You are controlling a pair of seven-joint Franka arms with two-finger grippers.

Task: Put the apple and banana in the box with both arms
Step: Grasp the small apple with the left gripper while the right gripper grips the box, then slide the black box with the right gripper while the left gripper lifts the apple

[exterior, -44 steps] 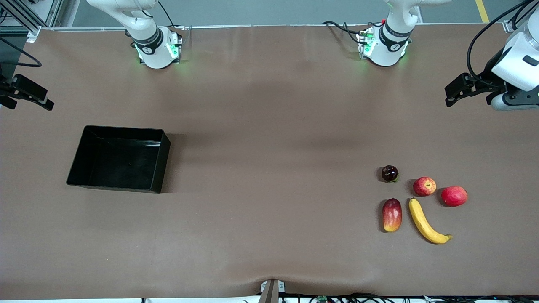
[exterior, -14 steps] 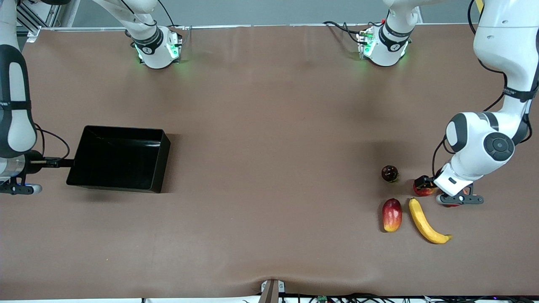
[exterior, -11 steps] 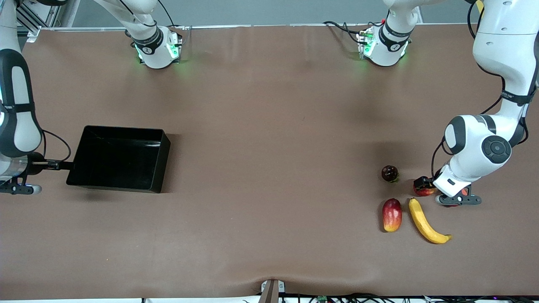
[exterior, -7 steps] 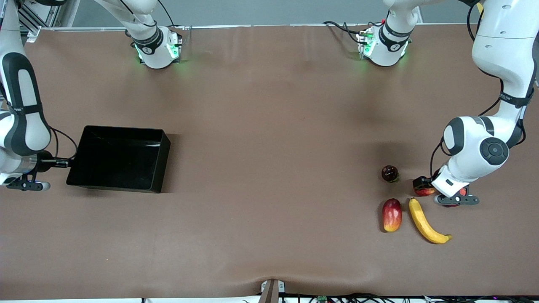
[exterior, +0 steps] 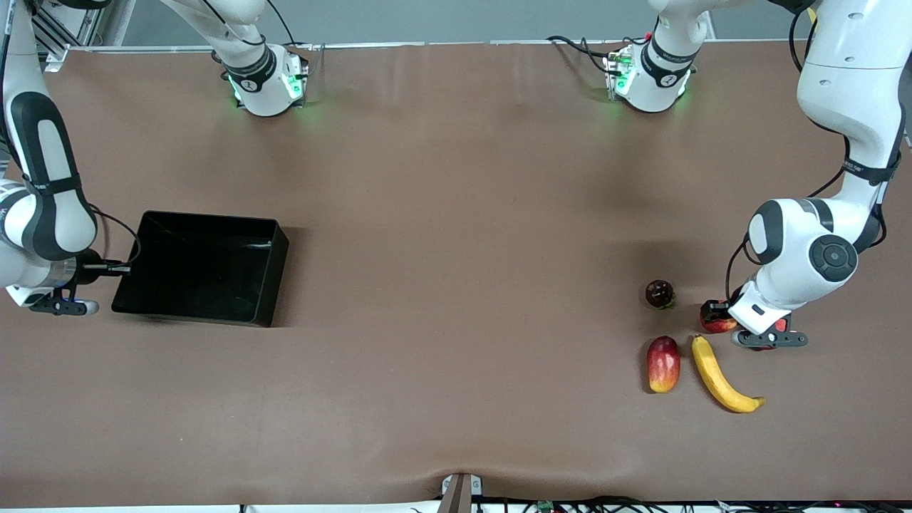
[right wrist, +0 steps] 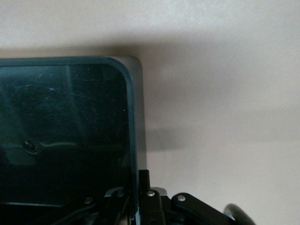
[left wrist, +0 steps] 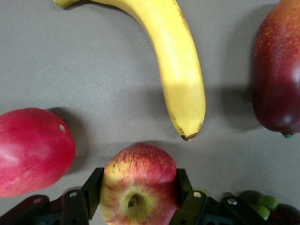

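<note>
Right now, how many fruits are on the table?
5, clustered at the left arm's end: apple between the left gripper fingers, red fruit beside it, dark fruit, mango, banana.

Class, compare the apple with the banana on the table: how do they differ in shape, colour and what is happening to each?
The apple is round, red streaked with yellow; the banana is long, curved, plain yellow. The apple sits between the fingers of the left hand; the banana lies untouched, nearer the front camera. Both rest on the table, outside the box.
</note>
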